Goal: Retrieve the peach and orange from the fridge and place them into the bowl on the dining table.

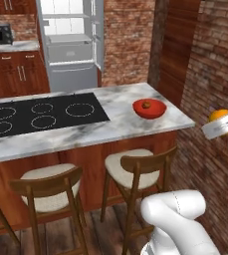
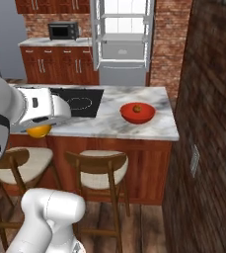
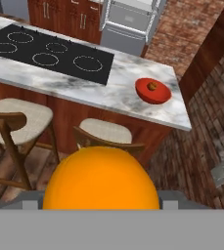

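My gripper (image 1: 223, 121) is shut on the orange (image 1: 219, 115), a bright yellow-orange ball, held in the air off the near side of the dining table (image 1: 120, 124), above the floor. In the hand view the orange (image 3: 101, 178) is large and close at the bottom. In the right base view the orange (image 2: 38, 131) hangs under the white hand, above the left stool. The red bowl (image 1: 138, 107) sits near the table's right end with the reddish-tan peach (image 1: 146, 105) inside it. The fridge (image 1: 70, 45) stands behind the table with its doors open.
A black cooktop (image 1: 41, 114) is inset in the table's left part. Three wooden stools (image 1: 135, 169) stand along the near side. A brick wall (image 1: 210, 74) lies close on the right. A microwave (image 2: 63, 30) sits on the back counter.
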You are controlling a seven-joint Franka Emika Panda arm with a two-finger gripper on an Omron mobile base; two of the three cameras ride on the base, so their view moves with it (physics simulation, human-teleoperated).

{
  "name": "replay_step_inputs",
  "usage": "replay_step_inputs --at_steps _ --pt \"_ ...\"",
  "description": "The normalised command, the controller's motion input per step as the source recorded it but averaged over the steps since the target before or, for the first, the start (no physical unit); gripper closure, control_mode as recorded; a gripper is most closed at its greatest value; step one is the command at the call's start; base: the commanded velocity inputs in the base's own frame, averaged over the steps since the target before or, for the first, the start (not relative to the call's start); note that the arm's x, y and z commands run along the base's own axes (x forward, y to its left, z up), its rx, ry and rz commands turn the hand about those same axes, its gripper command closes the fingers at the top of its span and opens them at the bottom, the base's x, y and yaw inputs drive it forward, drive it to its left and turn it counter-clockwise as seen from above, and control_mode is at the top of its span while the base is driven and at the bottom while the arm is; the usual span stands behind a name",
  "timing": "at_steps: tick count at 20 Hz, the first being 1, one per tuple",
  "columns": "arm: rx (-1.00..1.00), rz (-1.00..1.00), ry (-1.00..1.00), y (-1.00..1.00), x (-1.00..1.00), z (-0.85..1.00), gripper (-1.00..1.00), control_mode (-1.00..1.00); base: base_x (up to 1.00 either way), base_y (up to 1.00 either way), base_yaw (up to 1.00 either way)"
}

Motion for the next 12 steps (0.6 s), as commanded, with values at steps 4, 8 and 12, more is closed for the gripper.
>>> replay_step_inputs --at_steps 4,8,12 --pt "0.00 0.00 0.00 0.00 0.00 0.00 1.00 1.00 0.92 -0.06 0.00" --pt "0.00 0.00 0.00 0.00 0.00 0.00 1.00 1.00 1.00 0.00 0.00" --pt "0.00 0.00 0.00 0.00 0.00 0.00 1.00 1.00 0.89 -0.04 0.00"
